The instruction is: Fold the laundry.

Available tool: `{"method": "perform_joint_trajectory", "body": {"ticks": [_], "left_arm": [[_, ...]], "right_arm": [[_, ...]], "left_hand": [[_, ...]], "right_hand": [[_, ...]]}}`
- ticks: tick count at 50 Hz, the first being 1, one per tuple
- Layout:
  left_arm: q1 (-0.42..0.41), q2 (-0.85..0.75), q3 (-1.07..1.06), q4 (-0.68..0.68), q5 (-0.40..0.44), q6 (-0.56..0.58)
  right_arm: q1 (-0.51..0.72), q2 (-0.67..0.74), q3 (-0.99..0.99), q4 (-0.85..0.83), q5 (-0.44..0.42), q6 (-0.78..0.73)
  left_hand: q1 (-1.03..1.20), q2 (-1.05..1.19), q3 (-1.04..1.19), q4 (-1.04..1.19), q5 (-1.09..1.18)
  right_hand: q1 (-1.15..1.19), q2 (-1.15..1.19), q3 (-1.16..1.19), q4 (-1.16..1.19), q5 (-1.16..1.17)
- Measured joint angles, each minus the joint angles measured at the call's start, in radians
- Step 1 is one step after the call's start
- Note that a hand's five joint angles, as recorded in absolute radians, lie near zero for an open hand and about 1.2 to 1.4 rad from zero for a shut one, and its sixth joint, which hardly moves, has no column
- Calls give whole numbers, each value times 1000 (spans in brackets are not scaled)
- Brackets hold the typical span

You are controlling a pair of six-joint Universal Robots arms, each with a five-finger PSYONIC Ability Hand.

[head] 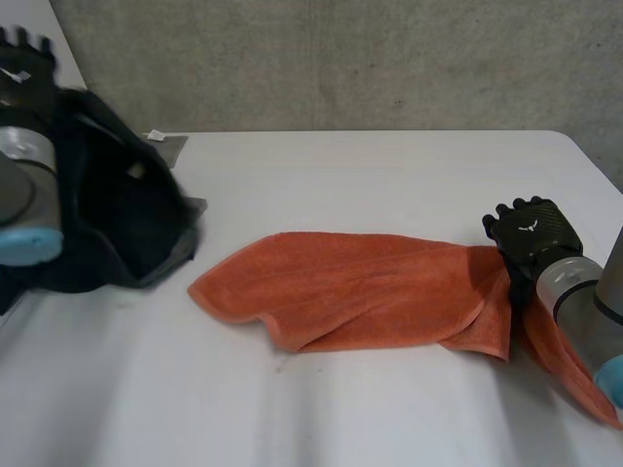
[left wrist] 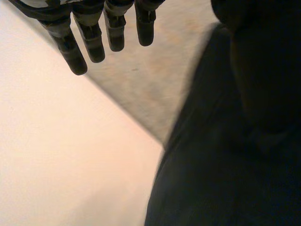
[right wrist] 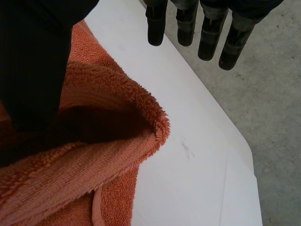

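towel: orange towel [head: 360, 287] rumpled, table's [head: 389, 175] middle to right edge
right hand [head: 531, 233]: at its right end, fingers straight, holding nothing
left hand [head: 24, 56]: far left corner, fingers straight, beside dark garment [head: 117, 214]
step: we swing the dark garment at left; next, pinch a corner

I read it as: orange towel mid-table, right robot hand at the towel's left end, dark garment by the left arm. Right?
Not quite. The right robot hand is at the right end of the orange towel, as the head view shows. The rest holds: the towel lies mid-table, and the dark garment is by the left arm.
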Motion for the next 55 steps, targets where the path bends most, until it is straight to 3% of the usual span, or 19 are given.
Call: {"method": "perform_joint_trajectory", "body": {"ticks": [11,19,28,38,47,48,55], "left_arm": [[-122,-13,-115,-31,16,0],[-231,-19,-189,-128,71,-5],[-290,-82,-204,-179,110,1],[-267,-197,-112,-178,109,9],[-194,-266,-27,-175,105,39],[-183,-273,-17,-173,103,53],[-95,-308,46,-164,83,162]], "right_arm": [[-5,-5,6,2,-4,0],[-10,-4,10,2,-5,0],[-11,-3,12,2,-6,0],[-8,-3,20,0,-6,0],[-4,-2,23,-3,-5,-1],[-4,-2,23,-3,-5,-1],[-2,-2,24,-3,-4,-1]], "left_hand": [[0,0,0,0,-8],[0,0,0,0,-8],[0,0,0,0,-8],[12,10,2,6,-3],[272,242,223,236,213],[399,351,340,353,322],[442,411,400,413,374]], "right_hand": [[0,0,0,0,0],[0,0,0,0,0],[0,0,0,0,0],[0,0,0,0,0],[0,0,0,0,0],[0,0,0,0,0],[0,0,0,0,0]]}}
